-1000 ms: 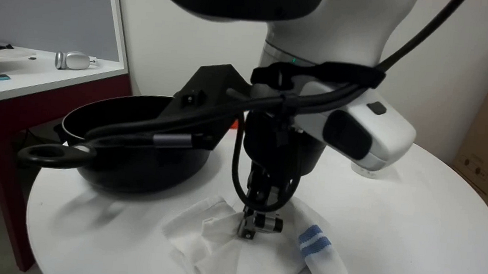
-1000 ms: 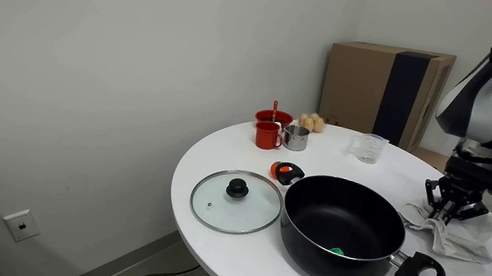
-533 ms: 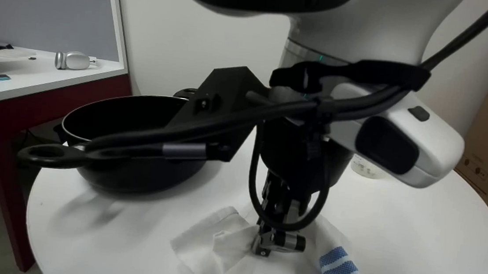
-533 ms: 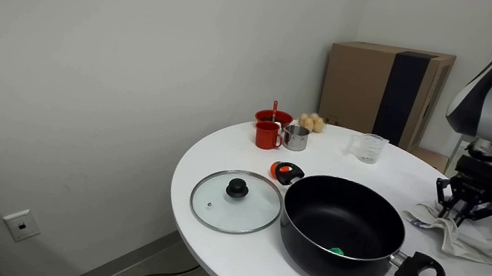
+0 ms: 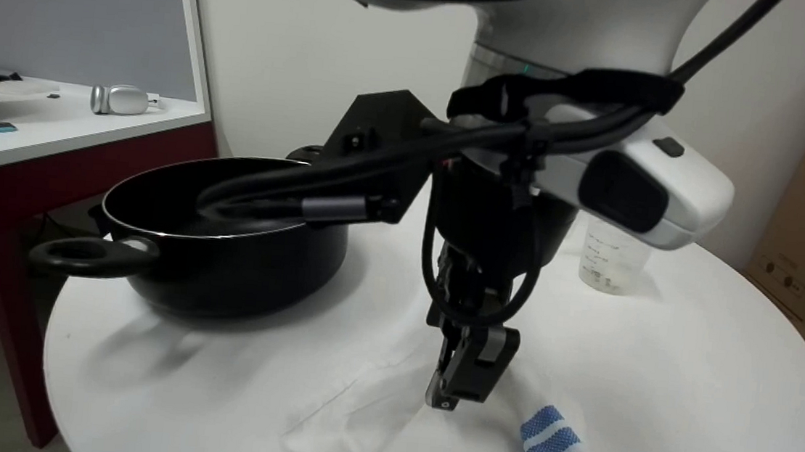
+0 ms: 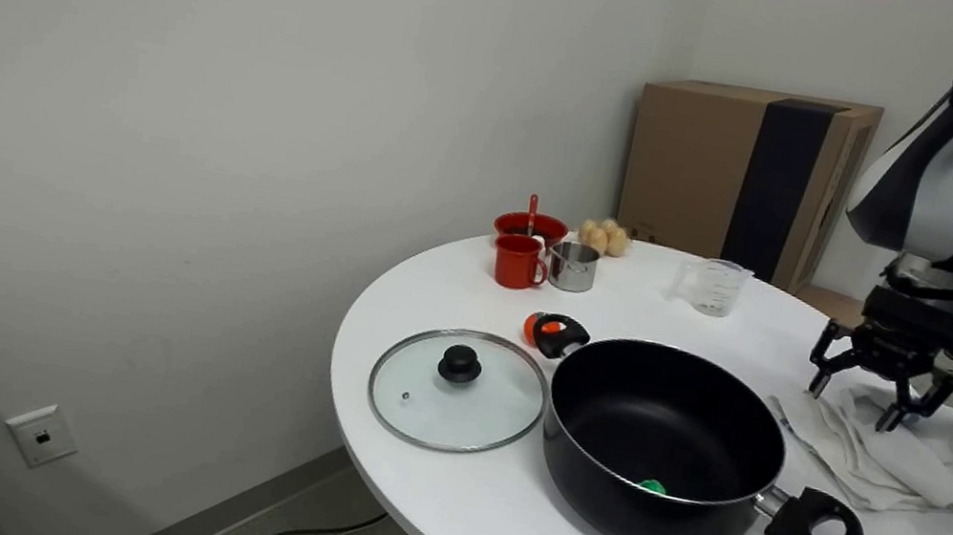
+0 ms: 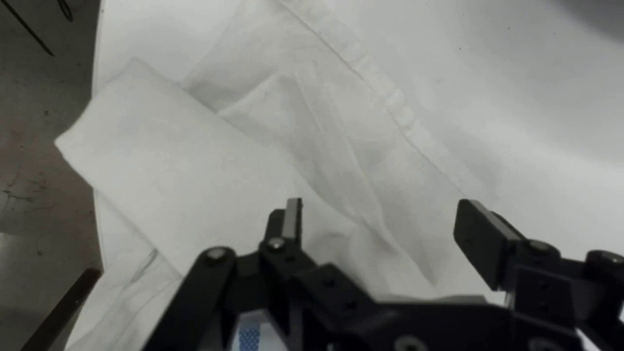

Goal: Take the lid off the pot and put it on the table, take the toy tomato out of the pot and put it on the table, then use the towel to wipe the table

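Observation:
The white towel (image 5: 348,432), with blue stripes (image 5: 549,435) at one end, lies loosely folded on the round white table (image 6: 437,503). My gripper (image 6: 851,410) stands open low over it, and in the wrist view the fingers (image 7: 480,239) are wide apart with only towel cloth below and between them. Whether the tips touch the cloth I cannot tell. The glass lid (image 6: 501,407) lies flat on the table, knob up, beside the uncovered black pot (image 6: 656,525). Behind a pot handle (image 6: 560,337) sits the round orange-red toy tomato (image 6: 532,328), partly hidden.
Something small and green (image 6: 653,486) is inside the pot. Towards the back stand a red mug (image 6: 516,263), a red bowl (image 6: 508,222), a metal cup (image 6: 573,269), several egg-like things (image 6: 605,238) and a clear measuring cup (image 6: 718,289). The towel reaches the table's edge.
My gripper first slid along the table with the towel bunched in its jaws. Now the jaws have opened, the gripper has risen slightly, and the towel lies flatter.

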Controlling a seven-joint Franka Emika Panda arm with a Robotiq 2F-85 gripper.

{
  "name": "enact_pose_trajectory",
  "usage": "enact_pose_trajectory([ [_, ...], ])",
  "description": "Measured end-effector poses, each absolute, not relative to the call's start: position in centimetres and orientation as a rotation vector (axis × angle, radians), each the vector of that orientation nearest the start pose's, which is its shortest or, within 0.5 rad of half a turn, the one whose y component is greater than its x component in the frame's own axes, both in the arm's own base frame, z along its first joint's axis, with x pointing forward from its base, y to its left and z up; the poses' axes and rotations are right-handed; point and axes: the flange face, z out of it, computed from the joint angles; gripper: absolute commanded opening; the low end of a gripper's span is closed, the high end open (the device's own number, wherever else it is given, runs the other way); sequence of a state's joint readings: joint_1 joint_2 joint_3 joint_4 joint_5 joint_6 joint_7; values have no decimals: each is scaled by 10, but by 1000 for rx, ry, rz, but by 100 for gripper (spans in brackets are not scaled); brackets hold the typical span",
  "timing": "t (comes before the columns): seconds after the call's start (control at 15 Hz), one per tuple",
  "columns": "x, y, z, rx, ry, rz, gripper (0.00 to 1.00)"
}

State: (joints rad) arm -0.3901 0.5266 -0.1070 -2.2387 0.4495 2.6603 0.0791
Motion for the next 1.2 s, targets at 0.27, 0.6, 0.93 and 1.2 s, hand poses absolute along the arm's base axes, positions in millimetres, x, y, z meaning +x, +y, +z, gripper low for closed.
enact_pose_trajectory([
  [0.27, 450, -264, 127, -2641, 1402, 86, 66],
  [0.6, 437, -269, 121, -2631, 1431, 115, 28],
  [0.93, 437, -271, 122, -2659, 1416, 115, 0],
  [1.2, 446, -260, 124, -2708, 1358, 119, 32],
])
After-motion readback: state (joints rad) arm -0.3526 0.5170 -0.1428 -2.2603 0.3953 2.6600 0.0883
